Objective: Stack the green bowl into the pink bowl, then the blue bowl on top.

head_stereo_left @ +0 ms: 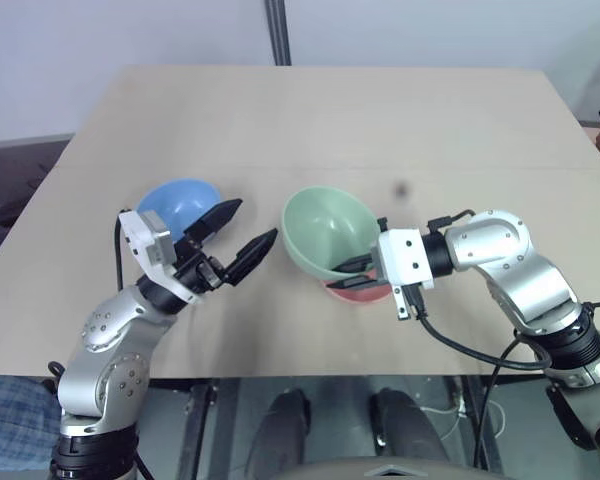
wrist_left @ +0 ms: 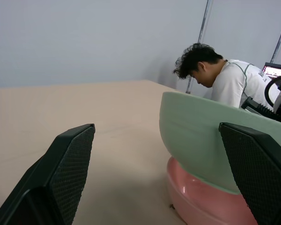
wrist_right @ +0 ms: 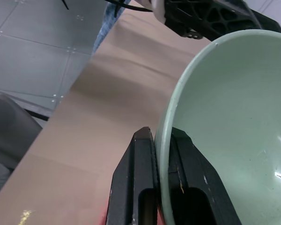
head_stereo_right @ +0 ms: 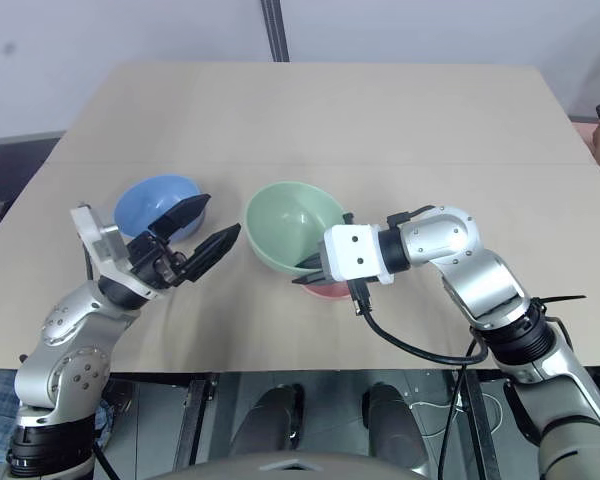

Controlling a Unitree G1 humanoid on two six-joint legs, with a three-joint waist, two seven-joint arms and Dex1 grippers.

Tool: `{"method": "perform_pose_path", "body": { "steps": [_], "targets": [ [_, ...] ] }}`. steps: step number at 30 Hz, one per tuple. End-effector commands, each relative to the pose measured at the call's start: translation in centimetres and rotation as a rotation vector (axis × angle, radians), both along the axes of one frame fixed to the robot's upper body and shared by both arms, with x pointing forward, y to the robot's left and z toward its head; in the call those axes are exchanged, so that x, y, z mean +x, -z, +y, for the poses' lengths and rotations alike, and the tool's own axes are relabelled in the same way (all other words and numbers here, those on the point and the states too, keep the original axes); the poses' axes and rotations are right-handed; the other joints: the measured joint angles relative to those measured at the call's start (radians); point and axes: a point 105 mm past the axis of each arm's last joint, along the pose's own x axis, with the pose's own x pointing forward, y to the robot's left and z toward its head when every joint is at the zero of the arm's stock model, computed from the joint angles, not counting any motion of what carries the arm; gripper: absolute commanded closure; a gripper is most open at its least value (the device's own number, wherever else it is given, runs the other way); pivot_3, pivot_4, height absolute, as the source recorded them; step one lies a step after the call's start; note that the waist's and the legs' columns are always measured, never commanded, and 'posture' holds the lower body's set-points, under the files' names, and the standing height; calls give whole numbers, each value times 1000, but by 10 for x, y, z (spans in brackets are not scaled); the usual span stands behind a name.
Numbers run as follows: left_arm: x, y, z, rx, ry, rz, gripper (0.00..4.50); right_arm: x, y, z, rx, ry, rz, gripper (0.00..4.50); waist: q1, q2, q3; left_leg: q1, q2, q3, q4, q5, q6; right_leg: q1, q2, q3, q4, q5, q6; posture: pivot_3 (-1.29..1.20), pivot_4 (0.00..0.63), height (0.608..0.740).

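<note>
- Green bowl (head_stereo_left: 327, 232) is what I have in my right gripper (head_stereo_left: 358, 266): its two black fingers pinch the near rim, one finger inside the bowl and one outside, as the right wrist view shows plainly.
- I see the green bowl tilted, its mouth facing up and away from the gripper, with its underside down in the pink bowl (head_stereo_left: 358, 292).
- Pink bowl sits on the wooden table (head_stereo_left: 380, 130) near the front edge, mostly hidden beneath the green one; from the head camera I only get a salmon crescent under the gripper. In the left wrist view more of its inside (wrist_left: 206, 201) shows below the green wall (wrist_left: 196, 136).
- I cannot tell whether the green bowl is fully seated in the pink one; it leans rather than lying level.
- Blue bowl (head_stereo_left: 178, 204) stands by itself on the table to the left of the stacked pair, apart from them.
- My left gripper (head_stereo_left: 237, 238) hangs in front of the blue bowl, fingers spread wide and holding nothing, pointing towards the green bowl.
- A person (wrist_left: 215, 75) in a white shirt is beyond the right side of the table, head bent down.
</note>
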Motion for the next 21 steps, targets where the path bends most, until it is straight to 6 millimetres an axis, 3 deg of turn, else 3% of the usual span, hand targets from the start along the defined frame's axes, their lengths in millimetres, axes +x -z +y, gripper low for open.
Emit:
{"method": "perform_pose_path", "body": {
  "steps": [1,5,11,21],
  "targets": [
    [-4,-9,-1,6,20,-38,0,-6,-8,1,17,-11,-26,2859,0,0,0,0,0,0,0,0,0,0,0,0,0,0,0,0,150,740],
    [-5,-9,-2,5,27,-35,0,0,-9,1,28,31,-27,910,0,0,0,0,0,0,0,0,0,0,0,0,0,0,0,0,150,740],
    [-7,-8,-3,9,32,-32,0,6,-16,-11,34,73,-15,910,1,0,0,0,0,0,0,0,0,0,0,0,0,0,0,0,150,740],
    [-9,-7,0,5,8,-34,0,32,-30,-63,156,315,110,910,3,0,0,0,0,0,0,0,0,1,0,0,0,0,0,0,150,740]
  ]
}}
